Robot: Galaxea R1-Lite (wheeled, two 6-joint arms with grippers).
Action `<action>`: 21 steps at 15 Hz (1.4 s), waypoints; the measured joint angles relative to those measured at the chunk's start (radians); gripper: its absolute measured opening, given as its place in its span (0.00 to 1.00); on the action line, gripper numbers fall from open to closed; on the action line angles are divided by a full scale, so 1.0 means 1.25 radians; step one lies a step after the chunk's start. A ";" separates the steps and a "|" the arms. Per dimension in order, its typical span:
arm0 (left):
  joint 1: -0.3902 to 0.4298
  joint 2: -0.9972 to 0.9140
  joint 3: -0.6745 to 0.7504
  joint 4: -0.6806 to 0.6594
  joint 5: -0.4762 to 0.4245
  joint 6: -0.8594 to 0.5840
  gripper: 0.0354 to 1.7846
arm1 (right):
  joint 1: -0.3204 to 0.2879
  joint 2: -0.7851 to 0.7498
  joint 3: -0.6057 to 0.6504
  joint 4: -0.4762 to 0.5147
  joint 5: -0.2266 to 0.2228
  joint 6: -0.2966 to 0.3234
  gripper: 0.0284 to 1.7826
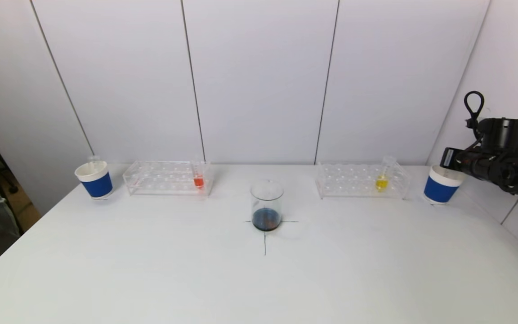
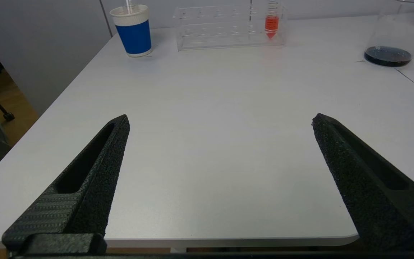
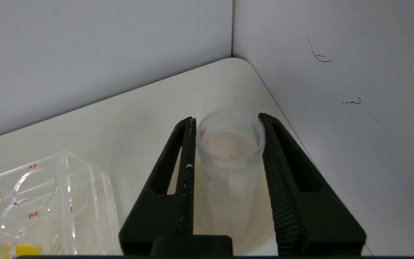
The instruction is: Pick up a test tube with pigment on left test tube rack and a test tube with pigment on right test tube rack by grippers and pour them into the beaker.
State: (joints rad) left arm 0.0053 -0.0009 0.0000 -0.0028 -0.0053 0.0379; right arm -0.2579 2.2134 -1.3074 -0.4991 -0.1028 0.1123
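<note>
A tube of orange-red pigment (image 1: 198,179) stands in the left clear rack (image 1: 160,179); it also shows in the left wrist view (image 2: 271,22). A tube of yellow pigment (image 1: 381,180) leans in the right clear rack (image 1: 353,181). The glass beaker (image 1: 266,204) holds dark liquid at the table's centre cross. My right gripper (image 3: 226,118) is opening around an empty clear test tube (image 3: 228,162) in the right blue cup (image 1: 441,185). My left gripper (image 2: 220,118) is open and empty, well above the table's front left part, out of the head view.
A left blue cup (image 1: 95,180) with an empty tube in it stands left of the left rack. The wall corner is close beside my right gripper (image 1: 448,158). The right rack's end (image 3: 67,201) is next to it.
</note>
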 joint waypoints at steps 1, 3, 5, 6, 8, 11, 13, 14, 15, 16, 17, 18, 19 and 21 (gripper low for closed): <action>0.000 0.000 0.000 0.000 0.000 0.000 0.99 | 0.000 -0.001 0.000 0.000 0.000 0.001 0.46; 0.000 0.000 0.000 0.000 0.000 0.000 0.99 | 0.000 -0.002 0.000 0.000 0.000 0.001 0.65; 0.000 0.000 0.000 0.000 0.000 0.000 0.99 | -0.001 -0.002 0.000 -0.001 0.001 0.002 0.81; 0.000 0.000 0.000 0.000 0.001 0.001 0.99 | -0.001 -0.002 0.000 0.000 0.000 0.003 0.88; 0.000 0.000 0.000 0.000 0.000 0.000 0.99 | -0.001 -0.003 0.001 0.000 0.000 0.003 0.96; 0.000 0.000 0.000 0.000 0.000 0.000 0.99 | -0.001 -0.008 0.002 0.000 0.000 0.003 1.00; 0.000 0.000 0.000 0.000 0.000 0.000 0.99 | -0.001 -0.010 0.002 0.001 -0.001 0.002 1.00; 0.000 0.000 0.000 0.000 0.000 0.000 0.99 | -0.001 -0.012 0.002 0.000 0.000 0.002 0.99; 0.000 0.000 0.000 0.000 0.000 0.000 0.99 | -0.001 -0.015 0.004 0.001 0.000 0.002 0.99; 0.000 0.000 0.000 0.000 0.000 0.000 0.99 | -0.001 -0.021 0.010 0.000 0.000 0.001 0.99; 0.000 0.000 0.000 0.000 0.000 0.000 0.99 | -0.001 -0.031 0.018 0.001 0.000 0.001 0.99; 0.000 0.000 0.000 0.000 0.000 0.000 0.99 | 0.001 -0.045 0.030 0.001 0.000 0.000 0.99; 0.000 0.000 0.000 0.000 0.000 0.000 0.99 | 0.004 -0.064 0.045 0.001 0.000 -0.001 0.99; 0.000 0.000 0.000 0.000 0.000 0.000 0.99 | 0.013 -0.110 0.082 -0.001 0.000 -0.002 0.99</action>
State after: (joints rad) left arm 0.0057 -0.0009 0.0000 -0.0028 -0.0053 0.0383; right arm -0.2413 2.0764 -1.2045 -0.5002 -0.1023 0.1100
